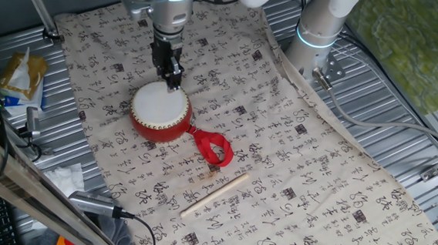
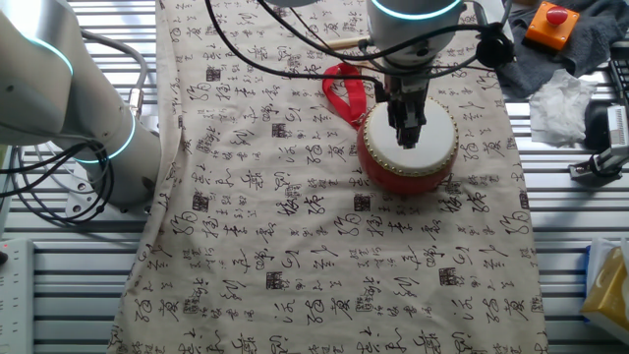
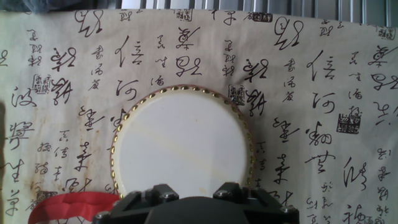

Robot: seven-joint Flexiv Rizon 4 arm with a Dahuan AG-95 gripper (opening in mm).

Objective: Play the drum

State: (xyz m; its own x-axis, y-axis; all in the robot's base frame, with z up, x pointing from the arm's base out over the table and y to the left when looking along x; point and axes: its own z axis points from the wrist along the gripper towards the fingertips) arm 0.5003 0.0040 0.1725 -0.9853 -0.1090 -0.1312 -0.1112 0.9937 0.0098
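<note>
a: our gripper [image 1: 174, 79] hangs over the drum [image 1: 160, 112] at centre frame; fingers look near together, though we cannot tell for sure.

b: we judge the skin taut and light, so tap mid-skin. the stick [image 1: 214, 194] and ribbon [image 1: 212, 147] lie lower right; cloth [image 1: 316, 176] around gives room.

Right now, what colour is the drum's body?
Red, under a white skin with gold studs; the drum shows it best in one fixed view.
</note>
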